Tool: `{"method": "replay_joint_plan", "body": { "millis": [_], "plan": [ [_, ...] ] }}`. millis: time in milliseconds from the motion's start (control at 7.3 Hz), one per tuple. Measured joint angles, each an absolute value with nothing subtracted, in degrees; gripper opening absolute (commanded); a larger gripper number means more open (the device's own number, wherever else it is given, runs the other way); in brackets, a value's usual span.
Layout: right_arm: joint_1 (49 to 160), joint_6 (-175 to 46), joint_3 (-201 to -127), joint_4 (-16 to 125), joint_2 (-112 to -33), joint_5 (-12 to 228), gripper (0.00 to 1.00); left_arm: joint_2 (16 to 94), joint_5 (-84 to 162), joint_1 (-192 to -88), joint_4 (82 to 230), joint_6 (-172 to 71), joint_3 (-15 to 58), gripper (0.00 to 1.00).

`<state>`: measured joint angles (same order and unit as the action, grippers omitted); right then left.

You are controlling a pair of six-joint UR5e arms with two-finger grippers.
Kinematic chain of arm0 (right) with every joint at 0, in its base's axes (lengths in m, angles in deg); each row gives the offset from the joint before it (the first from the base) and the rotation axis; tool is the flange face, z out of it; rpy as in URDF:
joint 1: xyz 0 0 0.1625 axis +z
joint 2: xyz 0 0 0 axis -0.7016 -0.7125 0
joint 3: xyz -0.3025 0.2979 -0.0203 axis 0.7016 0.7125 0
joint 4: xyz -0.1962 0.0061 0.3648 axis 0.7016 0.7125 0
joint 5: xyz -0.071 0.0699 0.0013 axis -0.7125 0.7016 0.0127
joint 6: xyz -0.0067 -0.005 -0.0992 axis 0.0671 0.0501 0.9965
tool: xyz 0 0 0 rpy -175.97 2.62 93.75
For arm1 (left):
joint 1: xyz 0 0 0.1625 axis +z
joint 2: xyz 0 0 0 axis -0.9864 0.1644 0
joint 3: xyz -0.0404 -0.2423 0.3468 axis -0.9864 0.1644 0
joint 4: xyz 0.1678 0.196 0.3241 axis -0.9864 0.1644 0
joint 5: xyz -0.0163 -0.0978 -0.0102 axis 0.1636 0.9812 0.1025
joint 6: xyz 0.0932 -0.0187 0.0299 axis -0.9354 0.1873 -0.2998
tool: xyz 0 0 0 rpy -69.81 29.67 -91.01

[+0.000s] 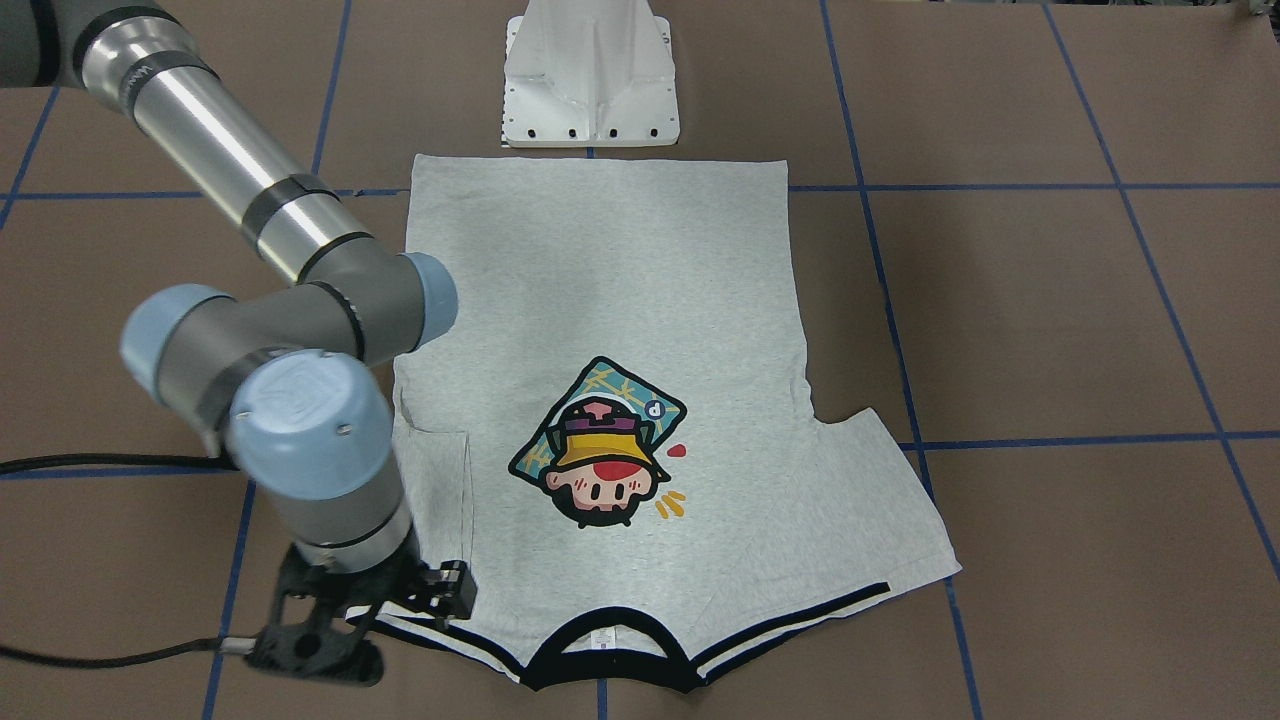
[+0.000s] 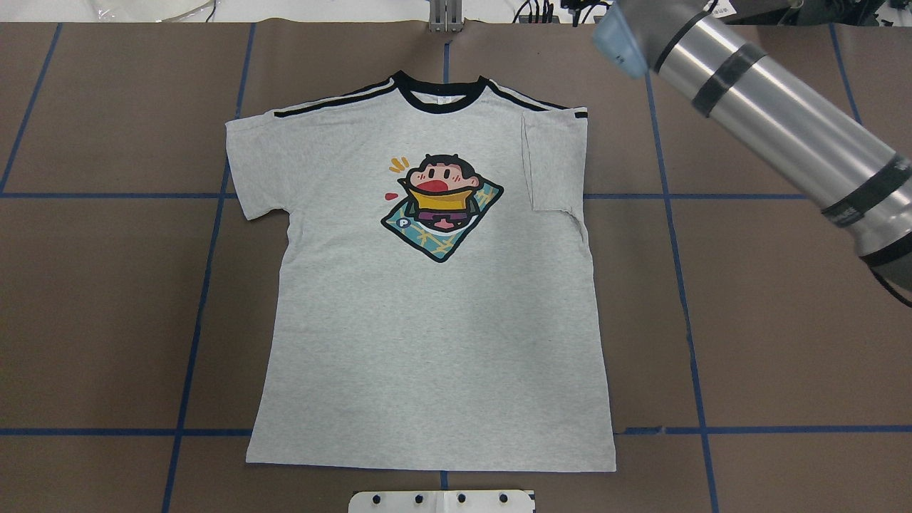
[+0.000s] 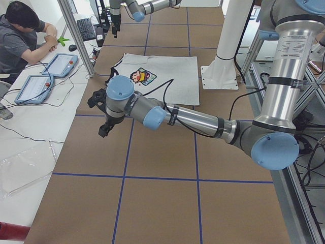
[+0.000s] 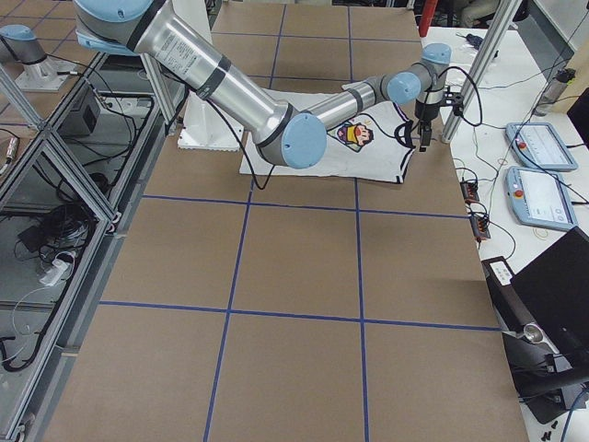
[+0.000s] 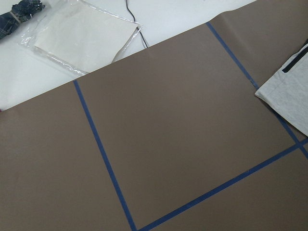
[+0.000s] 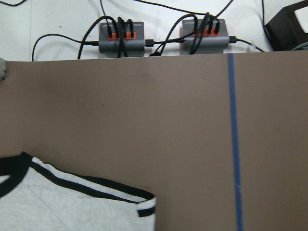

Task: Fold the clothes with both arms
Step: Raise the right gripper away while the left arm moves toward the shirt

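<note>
Where the right end effector [image 1: 325, 640] hangs over the table [image 1: 1050, 300], the shirt [image 1: 600, 280] begins just beside it, and the striped shoulder corner [image 6: 144, 207] lies right at its black frame. Its fingers stand wide apart, and they do not touch the cloth. Next inward from it, the folded sleeve [image 1: 435, 480] lies doubled flat onto the chest. A little farther along the same edge sits the collar [image 1: 610, 684], and beyond the folded sleeve is the print [image 1: 600, 450], face up. Farther still, the spread sleeve [image 1: 880, 500] lies flat, and the hem ends near the pedestal [image 1: 590, 90]. The left end effector [image 3: 105, 124] hovers over table well past that spread sleeve. Only the side view shows it, and it is wide open.
</note>
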<state>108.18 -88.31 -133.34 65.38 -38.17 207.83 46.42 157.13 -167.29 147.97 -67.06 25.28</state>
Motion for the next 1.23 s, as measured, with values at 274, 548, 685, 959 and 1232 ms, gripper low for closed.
{"method": "replay_joint_plan", "body": {
  "millis": [274, 548, 685, 959, 1232],
  "plan": [
    [114.9, -74.7, -142.7, 67.9, -49.5, 212.3, 1.0, 54.8, 156.6, -160.5, 148.1, -57.6, 19.2, 1.0],
    [118.4, -67.3, -148.5, 67.3, -58.7, 215.2, 1.0, 59.1, 154.9, -155.7, 151.5, -43.6, 14.6, 1.0],
    [119.0, -66.3, -149.7, 66.2, -61.1, 215.8, 1.0, 59.8, 152.4, -153.1, 157.1, -35.0, 11.7, 1.0],
    [119.1, -66.1, -150.2, 64.7, -63.1, 216.0, 1.0, 63.3, 146.7, -147.7, 169.9, -21.5, 1.8, 1.0],
    [119.2, -66.3, -150.2, 64.4, -63.6, 216.0, 1.0, 67.4, 140.6, -143.0, 175.9, -15.2, -6.6, 0.99]
  ]
}}
